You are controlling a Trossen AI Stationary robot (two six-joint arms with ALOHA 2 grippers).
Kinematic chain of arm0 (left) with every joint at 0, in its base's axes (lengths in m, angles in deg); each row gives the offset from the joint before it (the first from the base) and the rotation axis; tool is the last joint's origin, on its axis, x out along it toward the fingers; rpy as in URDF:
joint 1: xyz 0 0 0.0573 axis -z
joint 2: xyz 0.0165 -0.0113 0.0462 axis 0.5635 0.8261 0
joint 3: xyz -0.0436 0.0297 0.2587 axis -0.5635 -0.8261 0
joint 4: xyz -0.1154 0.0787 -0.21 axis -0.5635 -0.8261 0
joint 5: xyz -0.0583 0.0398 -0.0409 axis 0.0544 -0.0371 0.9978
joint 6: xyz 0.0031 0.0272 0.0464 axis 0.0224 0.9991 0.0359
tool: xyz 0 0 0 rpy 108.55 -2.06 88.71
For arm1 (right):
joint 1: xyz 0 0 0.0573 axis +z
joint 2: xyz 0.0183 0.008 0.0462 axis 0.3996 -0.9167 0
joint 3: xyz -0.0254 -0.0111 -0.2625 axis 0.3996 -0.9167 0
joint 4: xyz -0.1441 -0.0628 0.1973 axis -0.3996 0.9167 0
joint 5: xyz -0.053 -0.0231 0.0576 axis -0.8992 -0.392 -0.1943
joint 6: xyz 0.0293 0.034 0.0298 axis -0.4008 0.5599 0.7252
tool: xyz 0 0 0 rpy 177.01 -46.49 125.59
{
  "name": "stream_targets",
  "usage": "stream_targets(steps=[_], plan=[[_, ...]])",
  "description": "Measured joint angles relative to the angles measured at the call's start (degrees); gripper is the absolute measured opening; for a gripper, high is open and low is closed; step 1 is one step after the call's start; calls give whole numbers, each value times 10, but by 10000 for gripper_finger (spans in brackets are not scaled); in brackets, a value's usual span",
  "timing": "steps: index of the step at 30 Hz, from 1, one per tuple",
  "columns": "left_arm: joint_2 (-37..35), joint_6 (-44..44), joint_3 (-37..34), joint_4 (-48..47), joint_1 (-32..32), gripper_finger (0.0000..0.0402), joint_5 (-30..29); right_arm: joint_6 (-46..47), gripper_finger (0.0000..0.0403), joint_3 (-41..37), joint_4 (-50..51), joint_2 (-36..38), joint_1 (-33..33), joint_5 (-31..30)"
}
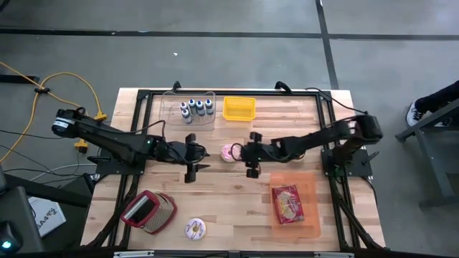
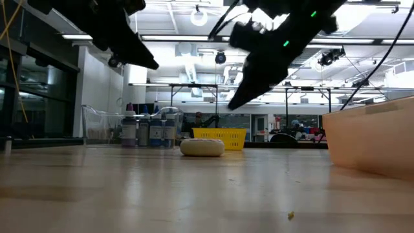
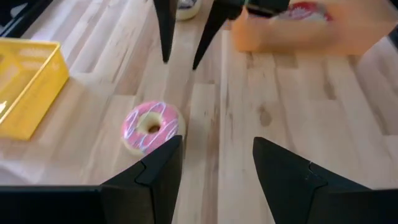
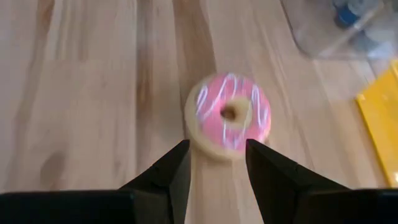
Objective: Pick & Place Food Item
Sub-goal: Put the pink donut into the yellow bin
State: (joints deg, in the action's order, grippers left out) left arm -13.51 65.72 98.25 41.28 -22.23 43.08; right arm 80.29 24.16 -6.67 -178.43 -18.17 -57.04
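Note:
A pink-iced donut lies flat on the wooden table near its middle, also seen as the donut and the donut. My right gripper hovers above the table just to the donut's right, tilted down toward it. It is open, and the donut lies just beyond its fingertips with nothing between them. In the low view my right gripper is clear of the donut. My left gripper stands open to the donut's left, raised off the table and empty.
An orange tray with a red food packet sits near right. A yellow basket and a clear bin of bottles stand at the far edge. A second donut and a red mesh item lie near left.

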Motion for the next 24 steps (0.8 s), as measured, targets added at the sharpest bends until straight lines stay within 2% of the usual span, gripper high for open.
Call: stream_targets(steps=[5,13,24], plan=[[-9,-1,0,-31,-11,188,-1,-40,140,0,-75,-53,-33,32],[-9,-1,-1,-48,-29,188,0,-72,140,0,-110,-83,-51,91],[-9,-11,-1,-58,-35,188,0,-138,140,1,-146,-86,-50,93]])
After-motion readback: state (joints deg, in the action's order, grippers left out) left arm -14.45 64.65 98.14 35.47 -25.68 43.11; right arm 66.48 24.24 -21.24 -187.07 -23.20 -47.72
